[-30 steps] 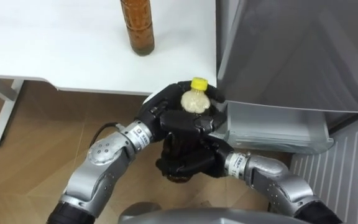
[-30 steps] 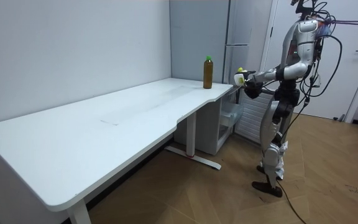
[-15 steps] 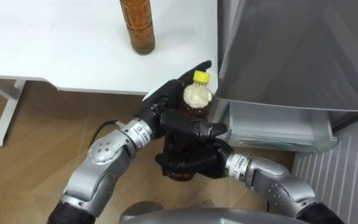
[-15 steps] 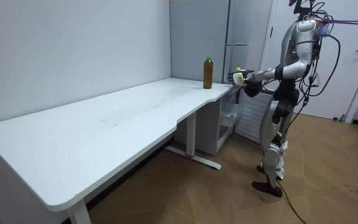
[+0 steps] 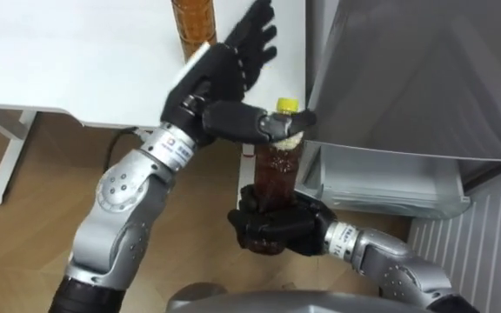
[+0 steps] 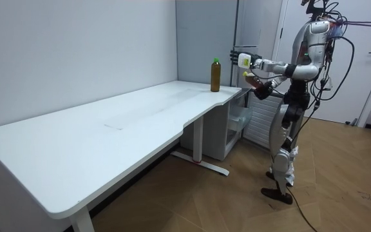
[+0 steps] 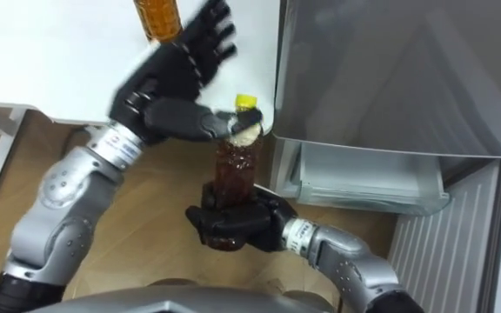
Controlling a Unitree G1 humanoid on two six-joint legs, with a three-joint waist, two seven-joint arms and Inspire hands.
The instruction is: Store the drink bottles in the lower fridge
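the right hand (image 5: 272,228) has its fingers curled round the base of a tilted yellow-capped tea bottle (image 5: 277,169). above it the left hand (image 5: 220,83) is spread wide, thumb touching the bottle's neck. beyond that hand a second tea bottle (image 5: 190,22) stands on the white table (image 5: 59,61). right of both hands is the open lower fridge (image 5: 390,178).

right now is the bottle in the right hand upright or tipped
Tipped: the drink bottle leans with its yellow cap slanting up toward the table, right hand curled round its base.
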